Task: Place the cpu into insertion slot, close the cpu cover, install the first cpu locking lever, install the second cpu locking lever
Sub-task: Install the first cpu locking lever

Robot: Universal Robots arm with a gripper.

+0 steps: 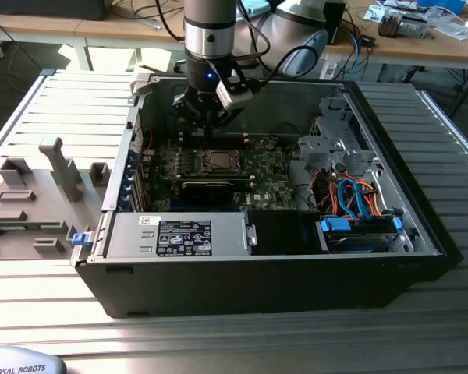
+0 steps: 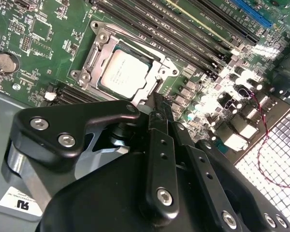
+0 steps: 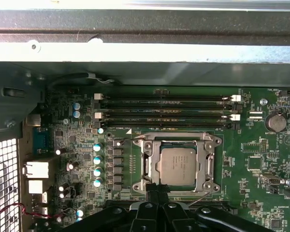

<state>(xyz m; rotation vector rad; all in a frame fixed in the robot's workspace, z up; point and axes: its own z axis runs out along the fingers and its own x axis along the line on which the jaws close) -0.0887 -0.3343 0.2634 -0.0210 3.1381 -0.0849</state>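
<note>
Jaws pressed together, fingertips meeting with nothing between them: the gripper [image 3: 157, 189] hangs just above the socket's near edge, tips pointing at the frame's rim. In the second wrist view the same closed fingers [image 2: 160, 108] end right beside the corner of the socket. Contact with the frame cannot be told.

The cpu [image 3: 178, 165], dull silver-grey square, lies flat in the insertion slot [image 3: 177, 141] on the green motherboard [image 3: 253, 203]. The cpu cover [image 3: 206, 165], a thin silver frame plate, lies down around the chip, its square opening showing the metal top. In the second wrist view the chip [image 2: 123, 75] sits square inside the cover [image 2: 97, 53], level with it.

Whether either locking lever is latched cannot be told.

Beyond the socket, four long black memory slots [image 3: 166, 112] run parallel beside it. A round coin cell battery [image 3: 275, 123] sits near one end of those slots. A row of small capacitors [image 3: 97, 164] stands on the socket's other side.

In the exterior view the arm [image 1: 209, 35] reaches straight down into the open computer case [image 1: 257, 273], gripper [image 1: 207, 125] poised over the socket, where the chip [image 1: 217, 161] shows. A grey power supply box [image 1: 179, 234] fills the case's near corner on the exterior view's left; orange and blue cables [image 1: 355, 199] bunch on the exterior view's right. The case rests on a slatted metal table [image 1: 70, 101].
</note>
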